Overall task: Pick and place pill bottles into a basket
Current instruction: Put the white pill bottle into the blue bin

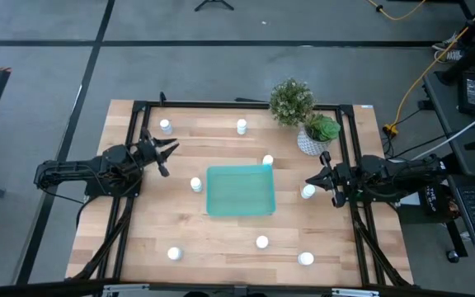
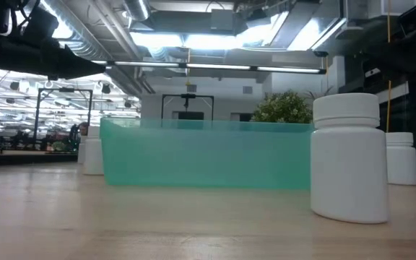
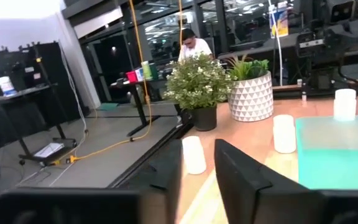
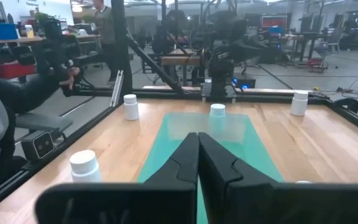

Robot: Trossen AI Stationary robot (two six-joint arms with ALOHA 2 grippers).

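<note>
Right — your left gripper (image 1: pixel 170 152) is hovering w/ fingers parted, gripping nothing, near the table's far-left side. Your right gripper (image 1: pixel 316 180) is sitting pinched closed, empty, beside one small white cylindrical pill bottle (image 1: pixel 308 191). The shallow teal translucent plastic tray (image 1: pixel 239 210) is lying mid-table — eight bottles standing around it, outside.

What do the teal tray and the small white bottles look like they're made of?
The shallow teal rectangular tray looks like translucent plastic: shapes behind show dimly through its wall. The small white capped cylindrical bottles look like opaque plastic with a smooth, slightly matte finish, judging by their soft, even shading.
</note>
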